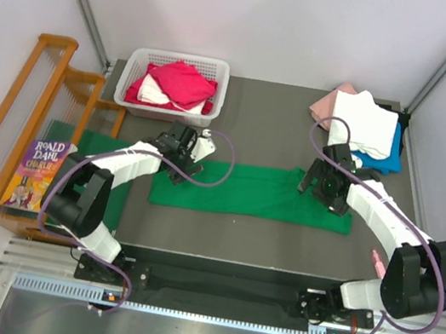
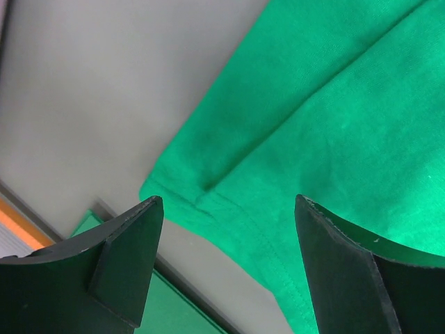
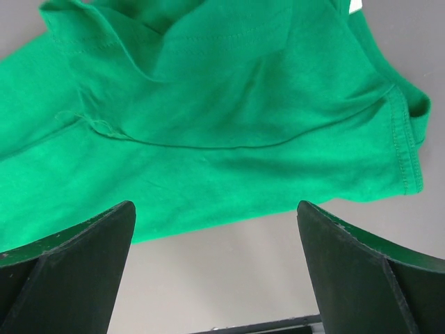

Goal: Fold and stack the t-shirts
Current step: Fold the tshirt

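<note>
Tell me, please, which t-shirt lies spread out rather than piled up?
The bright green t-shirt, lying as a long strip mid-table; the pink, white and blue stack sits far right, the red one in the basket.

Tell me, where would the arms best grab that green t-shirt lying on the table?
Probably at its two short ends, coming down from above. The green t-shirt lies flat as a long folded strip across the table, so the middle offers no edge; its left corner and right hem are layered edges that open jaws hang over.
</note>
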Motion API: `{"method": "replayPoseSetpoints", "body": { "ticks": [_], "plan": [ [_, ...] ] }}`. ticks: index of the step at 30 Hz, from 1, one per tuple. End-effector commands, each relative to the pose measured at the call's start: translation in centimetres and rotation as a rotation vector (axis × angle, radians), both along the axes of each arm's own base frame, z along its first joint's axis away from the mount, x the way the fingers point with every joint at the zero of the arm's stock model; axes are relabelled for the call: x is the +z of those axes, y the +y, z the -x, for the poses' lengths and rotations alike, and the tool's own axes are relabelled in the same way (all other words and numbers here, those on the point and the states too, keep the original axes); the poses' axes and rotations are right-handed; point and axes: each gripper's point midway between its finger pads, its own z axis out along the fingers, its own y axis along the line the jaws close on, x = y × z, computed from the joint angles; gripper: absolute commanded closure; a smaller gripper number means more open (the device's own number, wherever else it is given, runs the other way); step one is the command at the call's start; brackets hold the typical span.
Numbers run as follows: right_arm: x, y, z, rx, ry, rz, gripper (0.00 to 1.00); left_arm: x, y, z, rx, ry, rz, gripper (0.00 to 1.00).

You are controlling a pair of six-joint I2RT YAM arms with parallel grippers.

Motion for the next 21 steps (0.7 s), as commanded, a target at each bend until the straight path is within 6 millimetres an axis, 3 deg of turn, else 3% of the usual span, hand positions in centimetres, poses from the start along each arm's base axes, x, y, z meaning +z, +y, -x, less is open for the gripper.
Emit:
{"method": "replayPoseSetpoints", "body": {
  "ticks": [1,7,13,21],
  "plan": [
    [1.5,-0.8,-1.4,-0.038,-0.035,0.030,0.00,-1.0,0.0,-0.6,0.003,-0.006,-0.007,0.19],
    [0.7,-2.2,-1.2,-0.061,0.022,0.099,0.00,-2.6,0.3,0.3,-0.002,0.057,-0.037,0.20],
    [-0.4,-2.1,-0.9,-0.064,0.070,0.103,0.00,-3.4,0.9,1.2,-0.012,0.085,-0.060,0.20],
    [-4.0,-2.4,-0.4,-0.049,0.184,0.151,0.00,-4.1,1.3,2.6,-0.029,0.132,-0.074,0.20]
  ]
}}
